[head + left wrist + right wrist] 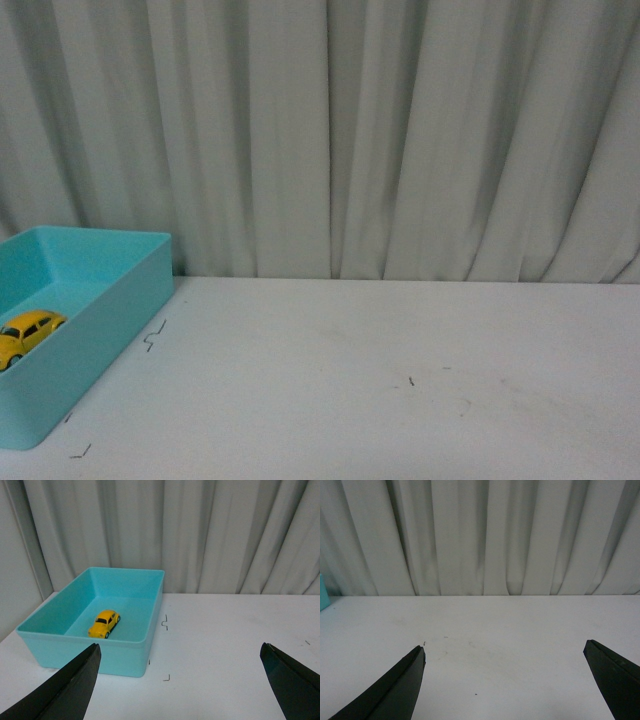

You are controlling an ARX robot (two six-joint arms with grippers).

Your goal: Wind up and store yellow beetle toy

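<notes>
I'm reading this as the closing stage: the yellow beetle toy is sitting on its wheels inside the teal bin, on the floor of the bin and clear of all four walls, so the storing looks done to me. Whether the toy is wound I cannot tell from here. I'm seeing the left end effector hanging with its fingers spread wide and holding nothing, looking at the bin from the near side and well apart from the toy. The right end effector is likewise spread wide and empty, facing bare white table and the grey curtain. In the front view neither arm is showing; the bin is sitting at the table's far left. My judgement for the next move: nothing to grasp, only parking both arms clear of the bin rim.
</notes>
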